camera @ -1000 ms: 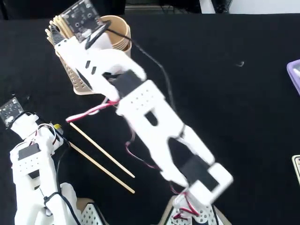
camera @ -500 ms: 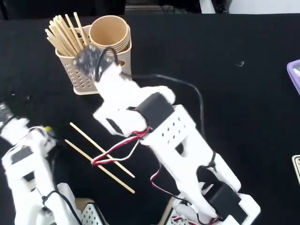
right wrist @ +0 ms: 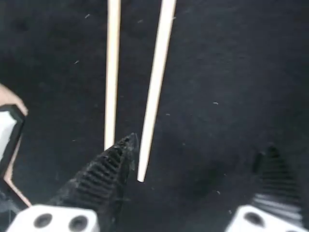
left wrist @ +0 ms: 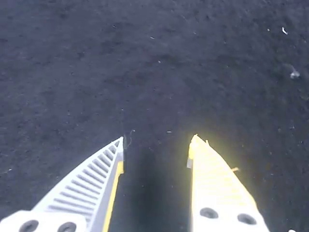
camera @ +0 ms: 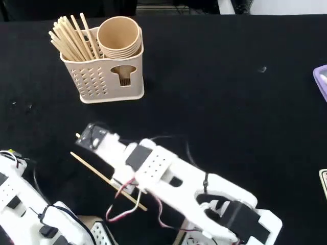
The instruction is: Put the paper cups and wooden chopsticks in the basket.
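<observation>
A black table (camera: pixel 230 102) is spreading across the high view. Beyond its far edge a thin strip of room is showing, dark at the upper left and white at the upper right. A purple object (camera: pixel 321 79) is poking in at the right edge.

The right arm (camera: pixel 173 178) is lying low and stretched out across the lower centre of the frame, running from its base at the lower right up to its wrist left of centre. The left arm (camera: pixel 20 204) is sitting folded in the lower left corner.

The basket (camera: pixel 104 76) is standing upright in the upper left. The cups (camera: pixel 119 35) are sitting stacked in its right compartment, and a bundle of chopsticks (camera: pixel 69 38) is leaning out of its left one.

Two loose chopsticks (right wrist: pixel 157 87) are lying on the table almost parallel. In the high view one of them (camera: pixel 97 174) is slanting across the lower left and passing under the right arm.

The right gripper (right wrist: pixel 201 145) is hanging just over the table with its jaws spread wide. One dark finger (right wrist: pixel 116 164) is pointing between the two stick ends, grasping neither. The left gripper (left wrist: pixel 157 140) is hovering over bare cloth, jaws parted and holding nothing.
</observation>
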